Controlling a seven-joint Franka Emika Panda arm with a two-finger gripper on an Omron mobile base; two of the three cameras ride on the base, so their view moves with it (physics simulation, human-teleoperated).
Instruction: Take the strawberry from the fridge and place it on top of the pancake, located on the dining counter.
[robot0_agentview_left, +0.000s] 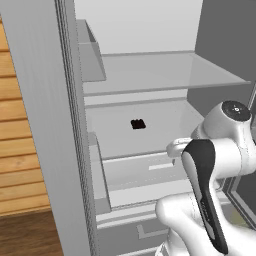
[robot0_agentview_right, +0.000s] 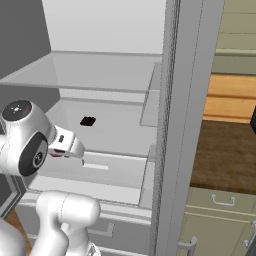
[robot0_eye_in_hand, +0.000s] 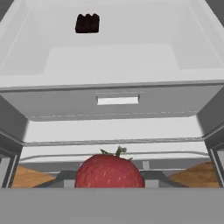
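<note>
**A:** Start at the left. What's that black bit on the shelf (robot0_agentview_left: 150, 132)?

**B:** A small flat black object (robot0_agentview_left: 138, 124), lying well back in the open fridge (robot0_agentview_left: 65, 125). It isn't the berry, so I'd say it lies there simply because nobody needs it.

**A:** And the arm?

**B:** It rises on the right of that view, with the wrist level with the shelf's front edge. From the other side, the hand points in at the fridge, just ahead of the shelf lip.

**A:** So where's the strawberry (robot0_eye_in_hand: 109, 171)?

**B:** Right at the gripper (robot0_agentview_right: 57, 152). The hand camera has it sitting large and low, dead centre between the fingertips, green stem up. In the right base view there's a speck of red at the end of the hand.

**A:** Pinched, then?

**B:** That's my reading: the fingers closed on the berry. The tips themselves show on either side of it, so I judge by where it sits. It's off the shelf, out in front of the drawer, with nothing under it.

**A:** Why hold it there?

**B:** Probably so it clears the shelf edge on the way out. The carry to the pancake is yet to do.

**A:** Any risk?

**B:** It's small and round, and it could slip if the hold is loose.
</note>
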